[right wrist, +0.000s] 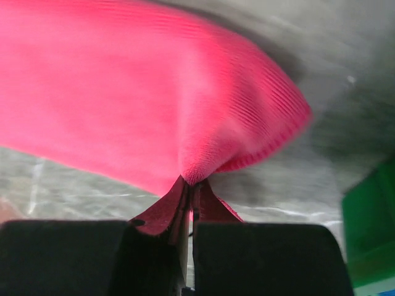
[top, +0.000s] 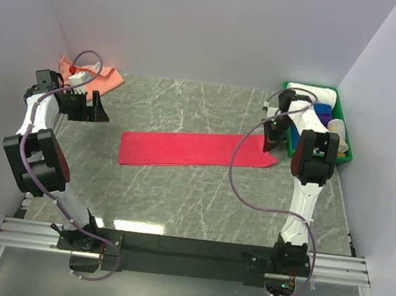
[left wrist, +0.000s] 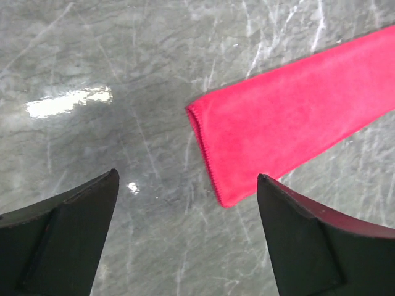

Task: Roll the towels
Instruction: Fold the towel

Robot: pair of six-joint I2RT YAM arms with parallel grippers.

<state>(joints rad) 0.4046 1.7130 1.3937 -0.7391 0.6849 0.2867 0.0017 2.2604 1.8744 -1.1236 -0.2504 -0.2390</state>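
A red towel, folded into a long strip, lies across the middle of the marble table. My right gripper is shut on the strip's right end; in the right wrist view the cloth bunches up from the closed tips. My left gripper is open and empty, above the table left of the strip. In the left wrist view the strip's left end lies ahead between my spread fingers.
An orange towel lies crumpled at the back left corner behind the left arm. A green bin at the back right holds rolled towels in white and blue. Walls close in on three sides.
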